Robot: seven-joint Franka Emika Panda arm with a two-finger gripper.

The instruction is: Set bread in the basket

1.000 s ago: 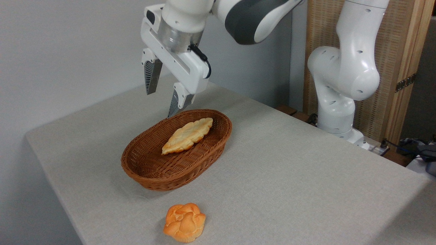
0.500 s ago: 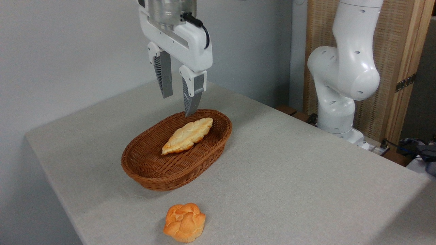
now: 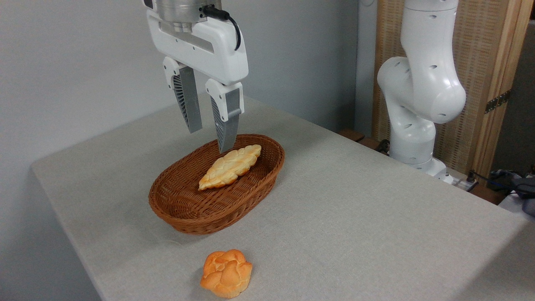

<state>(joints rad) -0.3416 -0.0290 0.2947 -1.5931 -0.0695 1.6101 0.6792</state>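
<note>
Claw (image 3: 209, 140) empty, fingers apart, poised above far end of basket (image 3: 184, 211). Bread (image 3: 230, 166) lying inside basket, leaning toward far wall. Round orange bun (image 3: 226, 273) on tabletop (image 3: 355, 209), near front edge, apart from basket.

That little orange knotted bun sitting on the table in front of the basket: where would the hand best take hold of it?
Probably from straight above, fingers closing across the middle of the round bun. It sits low and lumpy on the table with bare cloth all round, so its sides are free, and the open hand already points downward.
</note>
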